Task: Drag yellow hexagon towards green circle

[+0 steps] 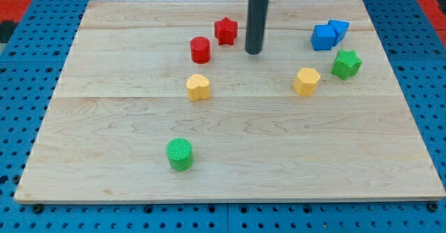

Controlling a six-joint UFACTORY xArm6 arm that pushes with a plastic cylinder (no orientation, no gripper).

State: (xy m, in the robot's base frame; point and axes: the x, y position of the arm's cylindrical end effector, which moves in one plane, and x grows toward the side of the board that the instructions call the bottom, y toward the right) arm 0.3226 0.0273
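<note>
The yellow hexagon (306, 81) lies right of the board's middle, just left of a green star (346, 63). The green circle (180, 154) stands near the view's bottom, left of centre. My tip (254, 51) rests on the board near the view's top centre, up and to the left of the yellow hexagon and apart from it. It stands just right of a red star (226, 31).
A red cylinder (200, 49) and a yellow heart-shaped block (198, 87) lie left of centre. Two blue blocks (328, 35) sit together at the top right. The wooden board (230, 177) rests on a blue pegboard.
</note>
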